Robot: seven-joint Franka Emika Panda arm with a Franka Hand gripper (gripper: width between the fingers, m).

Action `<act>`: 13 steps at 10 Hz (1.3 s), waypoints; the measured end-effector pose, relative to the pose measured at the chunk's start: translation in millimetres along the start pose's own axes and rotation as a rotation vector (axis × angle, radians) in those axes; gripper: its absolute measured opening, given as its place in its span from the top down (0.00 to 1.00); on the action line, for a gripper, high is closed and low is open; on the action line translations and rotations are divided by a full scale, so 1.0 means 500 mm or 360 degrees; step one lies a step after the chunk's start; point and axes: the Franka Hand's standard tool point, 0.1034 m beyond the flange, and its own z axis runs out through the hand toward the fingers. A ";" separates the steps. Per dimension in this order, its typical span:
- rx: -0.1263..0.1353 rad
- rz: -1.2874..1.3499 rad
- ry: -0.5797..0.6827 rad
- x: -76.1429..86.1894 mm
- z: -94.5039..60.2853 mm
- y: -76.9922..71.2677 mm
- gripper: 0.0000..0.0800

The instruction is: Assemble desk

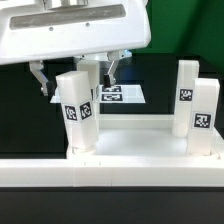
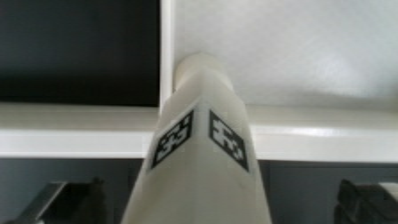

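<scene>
The white desk tabletop (image 1: 140, 143) lies tray-side up with tagged white legs standing in its corner sockets. Two legs stand at the exterior view's left, a front one (image 1: 76, 115) and a rear one (image 1: 91, 82). Two more (image 1: 187, 94) (image 1: 205, 116) stand at the right. My gripper (image 1: 77, 74) hangs open over the left pair, one finger (image 1: 40, 79) on each side. In the wrist view a tagged leg (image 2: 203, 135) rises between my fingers (image 2: 71, 200), with a gap on both sides, and the gripper (image 2: 217, 205) does not touch it. The tabletop (image 2: 302, 55) lies beneath.
A long white low wall (image 1: 110, 178) runs along the front of the tabletop. The marker board (image 1: 125, 96) lies flat on the black table behind the desk. The arm's white body (image 1: 70, 30) fills the upper part of the exterior view.
</scene>
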 end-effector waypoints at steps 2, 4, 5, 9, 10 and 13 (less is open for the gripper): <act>-0.0002 -0.0171 -0.0015 -0.001 0.000 -0.002 0.19; -0.0003 -0.0392 -0.0015 -0.001 0.000 0.001 0.33; -0.0003 -0.0356 -0.0012 -0.001 0.000 0.001 0.52; -0.0002 -0.0316 -0.0013 -0.002 0.000 0.001 0.64; -0.0001 -0.0246 -0.0012 -0.001 0.000 0.001 0.64; -0.0002 0.0311 -0.0001 0.001 0.000 0.001 0.64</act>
